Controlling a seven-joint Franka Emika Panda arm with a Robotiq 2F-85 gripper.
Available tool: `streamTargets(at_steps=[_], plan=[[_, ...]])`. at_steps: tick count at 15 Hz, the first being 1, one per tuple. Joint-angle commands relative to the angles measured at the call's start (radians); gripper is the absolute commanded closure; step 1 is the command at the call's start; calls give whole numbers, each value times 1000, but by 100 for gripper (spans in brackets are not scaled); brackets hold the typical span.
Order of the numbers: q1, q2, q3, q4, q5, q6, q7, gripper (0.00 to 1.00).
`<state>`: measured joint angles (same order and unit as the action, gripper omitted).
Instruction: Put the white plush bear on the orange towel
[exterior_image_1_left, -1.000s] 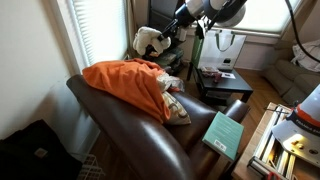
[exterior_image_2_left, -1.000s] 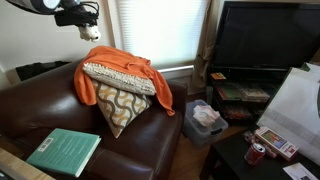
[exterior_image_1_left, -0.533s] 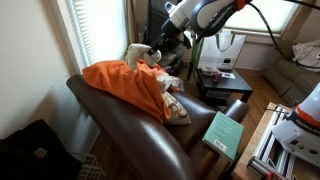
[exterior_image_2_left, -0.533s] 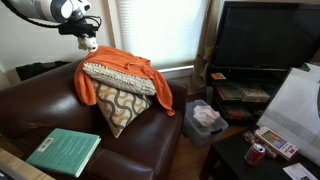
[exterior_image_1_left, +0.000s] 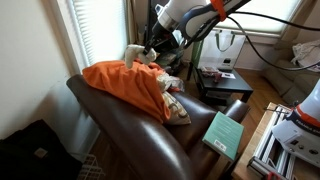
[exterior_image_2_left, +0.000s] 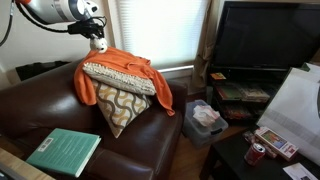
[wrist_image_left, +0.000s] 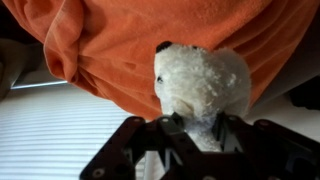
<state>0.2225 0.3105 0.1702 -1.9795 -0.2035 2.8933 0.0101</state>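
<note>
The white plush bear (wrist_image_left: 200, 85) is held in my gripper (wrist_image_left: 195, 130), whose fingers are starting to open around its body. In the wrist view the bear's head lies against the orange towel (wrist_image_left: 120, 50). In both exterior views the towel (exterior_image_1_left: 125, 80) (exterior_image_2_left: 120, 62) is draped over cushions on the back of the brown leather sofa. The bear (exterior_image_1_left: 135, 53) (exterior_image_2_left: 99, 45) hangs at the towel's far upper edge, by the window, under the gripper (exterior_image_1_left: 150, 48) (exterior_image_2_left: 95, 35).
A patterned cushion (exterior_image_2_left: 122, 105) leans under the towel. A teal book (exterior_image_2_left: 64, 151) lies on the sofa seat (exterior_image_2_left: 150, 140). The window blinds (exterior_image_1_left: 95, 30) are right behind the sofa. A TV (exterior_image_2_left: 262, 40) and a cluttered table (exterior_image_2_left: 265, 145) stand beside it.
The arm has carried the bear down and over toward the towel's upper edge; the bear now sits lower, against the towel. The gripper is starting to open.
</note>
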Motion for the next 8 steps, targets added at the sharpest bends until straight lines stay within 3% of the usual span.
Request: streamTargets(at_steps=[1,6,8], plan=[[35,62,-2,54,23,-69,13,43],[65,-34,-19,4,1,-41,32,5],[61,-139,20,-49,8,-18,-16,0]])
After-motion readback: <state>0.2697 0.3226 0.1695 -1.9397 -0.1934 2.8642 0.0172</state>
